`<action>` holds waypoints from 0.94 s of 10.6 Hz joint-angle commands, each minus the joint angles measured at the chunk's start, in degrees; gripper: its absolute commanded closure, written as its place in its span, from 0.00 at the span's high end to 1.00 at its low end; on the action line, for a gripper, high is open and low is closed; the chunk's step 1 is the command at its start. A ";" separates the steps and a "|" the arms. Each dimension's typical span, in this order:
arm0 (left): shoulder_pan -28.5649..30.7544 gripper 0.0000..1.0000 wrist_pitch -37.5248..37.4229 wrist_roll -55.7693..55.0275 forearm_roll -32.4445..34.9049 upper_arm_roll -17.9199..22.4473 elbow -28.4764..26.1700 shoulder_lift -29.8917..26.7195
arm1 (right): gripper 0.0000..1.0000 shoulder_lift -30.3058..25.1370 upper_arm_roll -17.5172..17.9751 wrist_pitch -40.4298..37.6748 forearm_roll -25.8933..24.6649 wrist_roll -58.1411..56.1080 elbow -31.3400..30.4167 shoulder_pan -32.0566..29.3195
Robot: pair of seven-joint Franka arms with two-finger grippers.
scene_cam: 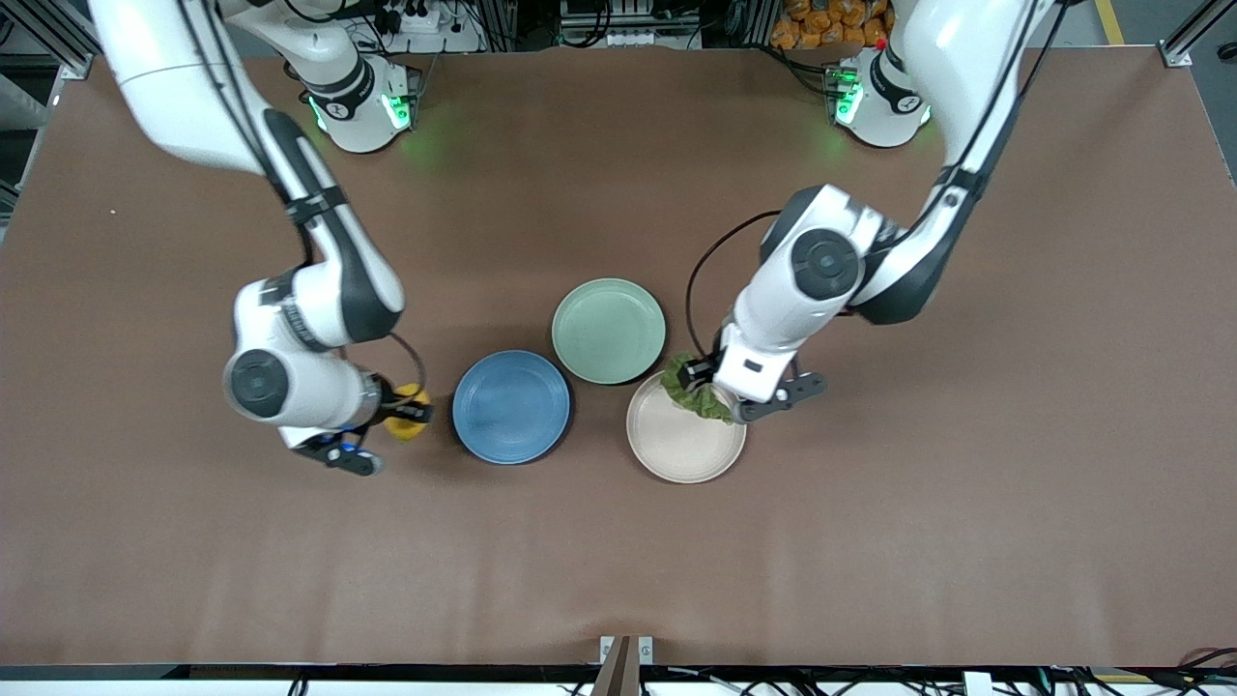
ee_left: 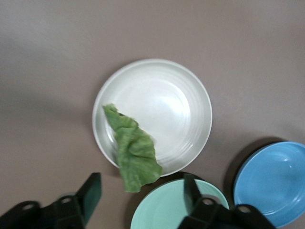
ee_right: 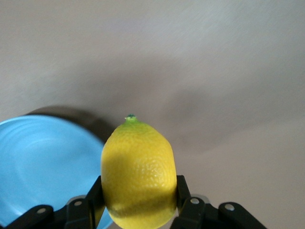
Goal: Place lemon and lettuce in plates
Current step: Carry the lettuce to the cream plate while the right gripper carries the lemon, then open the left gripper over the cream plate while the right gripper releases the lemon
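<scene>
My right gripper (scene_cam: 410, 414) is shut on the yellow lemon (scene_cam: 405, 400) and holds it just off the blue plate (scene_cam: 512, 406), at the rim toward the right arm's end. In the right wrist view the lemon (ee_right: 138, 171) sits between the fingers of the right gripper (ee_right: 138, 196), with the blue plate (ee_right: 43, 167) beside it. The dark green lettuce (scene_cam: 698, 396) lies across the rim of the beige plate (scene_cam: 681, 443), one end hanging off. My left gripper (scene_cam: 717, 385) is open above that rim. The left wrist view shows the lettuce (ee_left: 136, 152) on the beige plate (ee_left: 167, 100), ahead of the spread left gripper (ee_left: 140, 192).
A pale mint-green plate (scene_cam: 609, 331) stands between the blue and beige plates, farther from the front camera, and touches or nearly touches both. It also shows in the left wrist view (ee_left: 167, 212), as does the blue plate (ee_left: 271, 181). Brown table all around.
</scene>
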 commanded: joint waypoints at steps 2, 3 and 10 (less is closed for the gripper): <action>0.68 1.00 -7.21 -1.11 1.82 1.63 -0.56 -7.42 | 0.00 -0.63 -0.25 -0.46 0.53 10.92 0.55 6.16; 1.38 1.00 -9.66 -0.68 2.01 2.77 -0.38 -9.10 | 0.00 -0.11 -0.33 0.07 0.62 14.17 0.98 8.27; 9.64 1.00 -24.53 17.78 1.92 2.87 -0.03 -20.00 | 1.00 2.98 -0.60 3.94 -0.70 15.53 1.08 10.58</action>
